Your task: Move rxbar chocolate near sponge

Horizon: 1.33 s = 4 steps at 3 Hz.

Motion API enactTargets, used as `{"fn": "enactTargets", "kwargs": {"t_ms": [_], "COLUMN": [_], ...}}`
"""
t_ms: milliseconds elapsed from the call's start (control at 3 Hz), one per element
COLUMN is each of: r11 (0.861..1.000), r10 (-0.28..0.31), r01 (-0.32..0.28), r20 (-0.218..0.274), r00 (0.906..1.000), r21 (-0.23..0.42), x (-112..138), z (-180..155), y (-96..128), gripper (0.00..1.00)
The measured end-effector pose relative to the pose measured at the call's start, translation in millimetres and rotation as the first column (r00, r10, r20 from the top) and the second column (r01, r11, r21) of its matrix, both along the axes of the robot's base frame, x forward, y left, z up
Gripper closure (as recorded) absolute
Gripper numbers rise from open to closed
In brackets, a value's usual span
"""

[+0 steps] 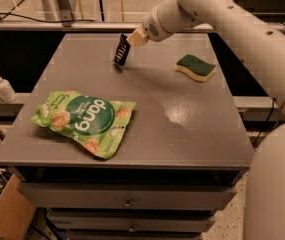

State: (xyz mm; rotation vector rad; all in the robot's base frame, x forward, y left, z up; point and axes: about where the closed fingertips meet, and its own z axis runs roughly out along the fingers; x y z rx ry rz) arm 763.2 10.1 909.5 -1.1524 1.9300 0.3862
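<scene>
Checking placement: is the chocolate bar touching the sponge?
No, the gripper, over the table's far edge, holds the chocolate bar well apart from the sponge.

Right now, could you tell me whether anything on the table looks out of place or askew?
Only the rxbar chocolate: it hangs nearly upright at the far side of the table, pinched at its top by the gripper, not lying flat. The sponge and the green snack bag lie flat; nothing looks spilled.

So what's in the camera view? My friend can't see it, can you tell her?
The robot's gripper holds the rxbar chocolate up on end over the far side of a grey table. The sponge lies further right in the picture, apart from it, and a green snack bag lies front left.
</scene>
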Motion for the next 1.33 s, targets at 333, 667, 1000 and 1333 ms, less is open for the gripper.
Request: {"fn": "enactTargets", "kwargs": {"t_ms": [333,667,1000,1333], "r11": [1.0,0.999,0.998,0.995], "r10": [0.027,0.015,-0.01,-0.03], "r01": [-0.027,-0.013,0.012,0.035], "r20": [0.044,0.054,0.044,0.053], "r00": [0.9987,0.9984,0.999,0.9982], "r21": [-0.004,-0.038,-0.06,-0.091], "x": [-26.2,-45.7,-58.0,-63.3], "z": [28.4,37.2,35.0,32.6], "y": [-15.2,-39.0,-62.0,-77.7], "gripper": [1.0,1.0,1.0,1.0]}}
